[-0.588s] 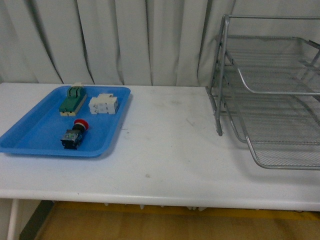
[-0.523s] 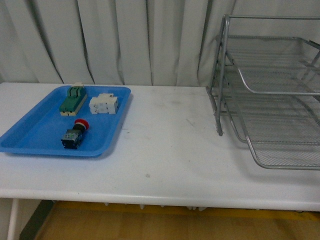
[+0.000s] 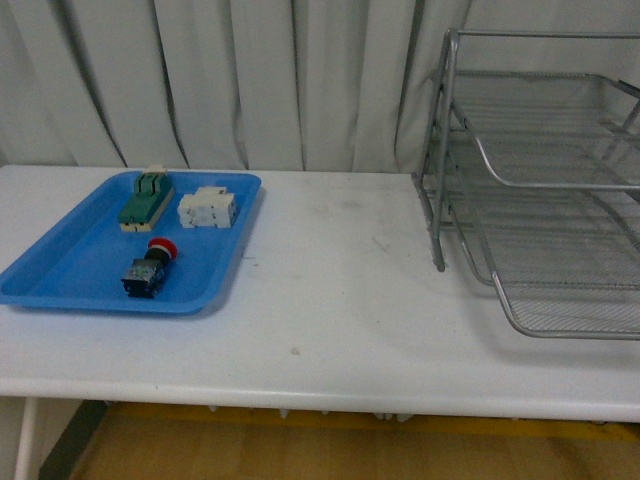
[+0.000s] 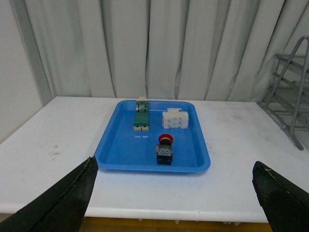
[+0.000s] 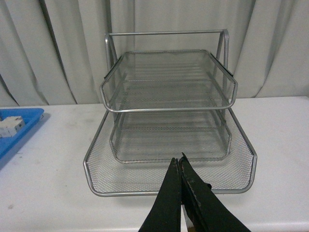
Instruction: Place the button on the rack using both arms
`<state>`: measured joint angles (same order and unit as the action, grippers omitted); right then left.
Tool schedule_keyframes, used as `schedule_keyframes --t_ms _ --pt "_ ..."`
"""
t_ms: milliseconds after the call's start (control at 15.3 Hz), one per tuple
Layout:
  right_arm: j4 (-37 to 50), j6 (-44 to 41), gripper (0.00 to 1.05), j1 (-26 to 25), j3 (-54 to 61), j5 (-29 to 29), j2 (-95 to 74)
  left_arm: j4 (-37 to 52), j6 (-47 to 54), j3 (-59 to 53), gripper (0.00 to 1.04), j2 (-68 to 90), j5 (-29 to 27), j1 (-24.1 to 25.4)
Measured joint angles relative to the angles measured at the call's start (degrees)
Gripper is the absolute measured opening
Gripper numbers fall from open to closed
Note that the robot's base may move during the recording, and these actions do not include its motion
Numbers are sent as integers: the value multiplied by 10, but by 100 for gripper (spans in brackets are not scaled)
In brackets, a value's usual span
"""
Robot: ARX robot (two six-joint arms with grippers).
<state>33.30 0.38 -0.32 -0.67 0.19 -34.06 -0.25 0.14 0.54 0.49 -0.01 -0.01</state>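
Observation:
The button [image 3: 148, 269] with its red cap lies in the blue tray [image 3: 60, 280] at the table's left, also seen in the left wrist view as the button [image 4: 164, 149]. My left gripper [image 4: 176, 179] is open, its two dark fingertips [image 4: 72, 193] wide apart, well back from the tray near the table's front edge. The silver wire rack [image 3: 560, 190] stands at the right. In the right wrist view the rack [image 5: 169, 111] faces my right gripper [image 5: 177, 160], which is shut with nothing in it, just before the rack's lowest tier. Neither arm shows in the front view.
In the blue tray [image 4: 116, 150] also lie a green-and-cream switch block [image 3: 146, 199] and a white terminal block [image 3: 208, 208]. White curtains hang behind the table. The table's front edge [image 3: 320, 395] runs close below.

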Motion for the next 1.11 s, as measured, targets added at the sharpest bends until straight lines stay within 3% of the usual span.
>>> schedule_keyframes --t_ms 1111 --pt "-228 0 2 0 0 0 237 0 0 0 98 0 0 0"
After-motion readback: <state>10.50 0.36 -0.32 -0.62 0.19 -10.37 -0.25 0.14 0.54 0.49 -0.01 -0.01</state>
